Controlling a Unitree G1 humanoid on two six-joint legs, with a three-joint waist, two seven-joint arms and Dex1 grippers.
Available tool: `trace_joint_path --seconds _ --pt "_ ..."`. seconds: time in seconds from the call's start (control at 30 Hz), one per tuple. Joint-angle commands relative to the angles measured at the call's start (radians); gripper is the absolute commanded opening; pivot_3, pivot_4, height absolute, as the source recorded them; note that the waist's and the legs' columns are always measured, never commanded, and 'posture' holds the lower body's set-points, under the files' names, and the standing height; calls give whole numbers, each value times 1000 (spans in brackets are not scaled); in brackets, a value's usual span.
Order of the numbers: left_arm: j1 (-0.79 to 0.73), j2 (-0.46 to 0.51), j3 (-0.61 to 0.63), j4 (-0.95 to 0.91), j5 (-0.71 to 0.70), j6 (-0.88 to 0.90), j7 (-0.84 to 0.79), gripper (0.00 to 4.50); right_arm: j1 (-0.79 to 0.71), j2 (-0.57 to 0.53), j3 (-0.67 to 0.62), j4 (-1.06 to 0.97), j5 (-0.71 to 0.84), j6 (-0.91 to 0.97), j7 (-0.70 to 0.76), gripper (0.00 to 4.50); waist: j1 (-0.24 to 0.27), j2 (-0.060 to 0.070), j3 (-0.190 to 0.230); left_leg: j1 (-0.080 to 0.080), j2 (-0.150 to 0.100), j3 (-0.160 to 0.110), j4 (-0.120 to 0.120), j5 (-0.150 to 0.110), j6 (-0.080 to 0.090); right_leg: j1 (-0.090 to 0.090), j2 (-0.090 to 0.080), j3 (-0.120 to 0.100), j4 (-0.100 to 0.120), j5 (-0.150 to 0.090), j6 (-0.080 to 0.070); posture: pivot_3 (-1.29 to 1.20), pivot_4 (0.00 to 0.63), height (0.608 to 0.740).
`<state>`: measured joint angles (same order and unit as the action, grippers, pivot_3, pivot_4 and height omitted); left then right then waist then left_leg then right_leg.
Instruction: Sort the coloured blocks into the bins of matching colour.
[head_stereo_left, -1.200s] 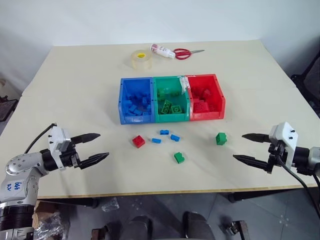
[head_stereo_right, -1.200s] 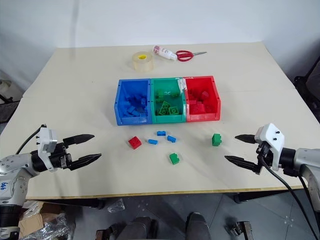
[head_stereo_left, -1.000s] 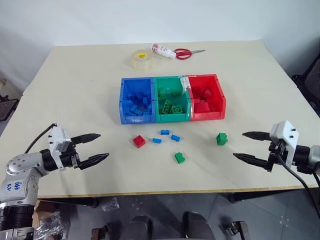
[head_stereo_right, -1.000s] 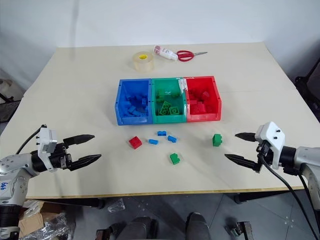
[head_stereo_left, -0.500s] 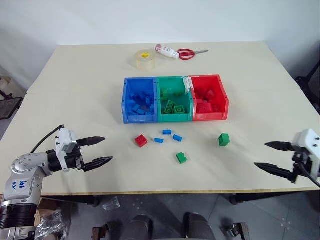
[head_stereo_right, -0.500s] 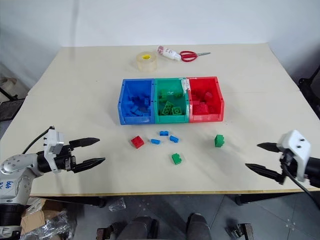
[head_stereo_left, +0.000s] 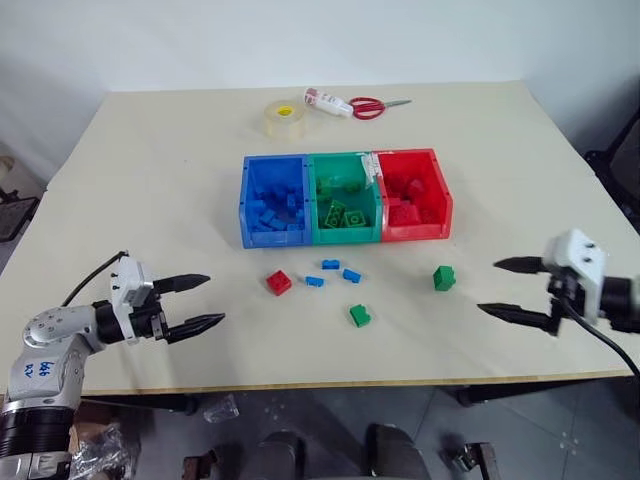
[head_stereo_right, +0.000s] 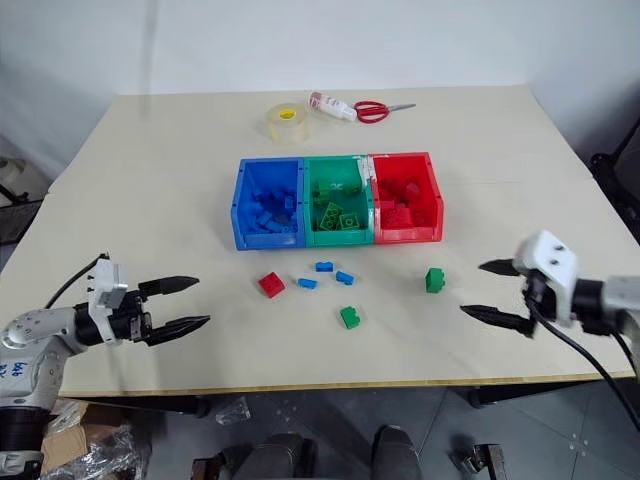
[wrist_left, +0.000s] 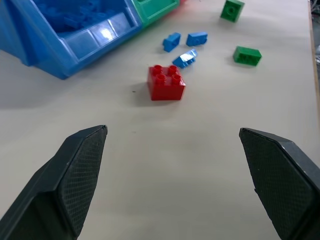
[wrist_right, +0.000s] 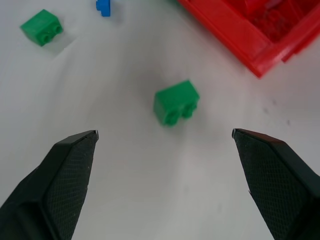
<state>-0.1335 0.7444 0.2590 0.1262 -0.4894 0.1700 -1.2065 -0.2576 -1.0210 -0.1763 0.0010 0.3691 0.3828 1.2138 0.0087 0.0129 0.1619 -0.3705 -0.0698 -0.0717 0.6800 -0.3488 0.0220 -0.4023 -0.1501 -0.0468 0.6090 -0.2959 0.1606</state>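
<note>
Blue (head_stereo_left: 270, 238), green (head_stereo_left: 347, 236) and red (head_stereo_left: 415, 231) bins stand joined in a row mid-table, each holding blocks of its colour. In front of them lie a red block (head_stereo_left: 278, 283), three small blue blocks (head_stereo_left: 330, 265), and two green blocks (head_stereo_left: 360, 316) (head_stereo_left: 444, 278). My left gripper (head_stereo_left: 215, 299) is open low over the table, left of the red block (wrist_left: 166, 82) and pointing at it. My right gripper (head_stereo_left: 487, 286) is open just right of the right-hand green block (wrist_right: 176, 102), with nothing between its fingers.
A roll of clear tape (head_stereo_left: 283, 119), a white bottle (head_stereo_left: 325, 101) and red-handled scissors (head_stereo_left: 372, 105) lie at the table's far edge. The table's front edge runs just below both grippers. A dark chair (head_stereo_left: 620, 160) stands off the right side.
My right gripper swung out to the right half a second ago and has come back left toward the green block. The left gripper has hardly moved. Both stay open.
</note>
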Motion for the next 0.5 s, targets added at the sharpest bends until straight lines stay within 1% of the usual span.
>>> trace_joint_path --seconds 0.03,0.17,0.27,0.33,0.4,0.47,0.5 --pt "30 -11 32 -69 -38 1 13 4493 -133 54 110 133 -59 -56 31 4500 -1 0 0 0 0 0 0 0 0 0 0 0 0 0 0 0 150 740" --pt "62 -20 37 -112 -49 8 25 4493 -273 114 224 324 -143 -127 70 4500 -3 0 1 -1 0 -1 0 0 0 0 0 -1 1 0 0 0 150 740" --pt "80 -26 38 -135 -51 11 34 4493 -345 158 265 434 -175 -153 81 4500 -9 1 1 -1 0 -1 0 0 0 -1 0 -1 2 0 0 0 150 740" --pt "86 -28 38 -143 -53 13 39 4500 -365 183 269 472 -179 -178 95 4101 -12 1 1 -1 0 -1 0 0 0 -1 0 -1 2 0 0 0 150 740" --pt "89 -29 38 -148 -53 15 43 4500 -375 196 268 492 -183 -192 101 3589 -12 1 1 -1 0 -1 0 0 0 -1 0 -1 2 0 0 0 150 740" --pt "89 -31 38 -149 -53 15 48 4500 -374 210 256 489 -178 -189 87 2880 -12 1 1 -1 0 -1 0 0 0 -1 0 -1 2 0 0 0 150 740" --pt "88 -32 37 -149 -54 15 49 4500 -373 215 252 487 -176 -188 81 2453 -12 1 1 -1 0 -1 0 0 0 -1 0 -1 2 0 0 0 150 740"
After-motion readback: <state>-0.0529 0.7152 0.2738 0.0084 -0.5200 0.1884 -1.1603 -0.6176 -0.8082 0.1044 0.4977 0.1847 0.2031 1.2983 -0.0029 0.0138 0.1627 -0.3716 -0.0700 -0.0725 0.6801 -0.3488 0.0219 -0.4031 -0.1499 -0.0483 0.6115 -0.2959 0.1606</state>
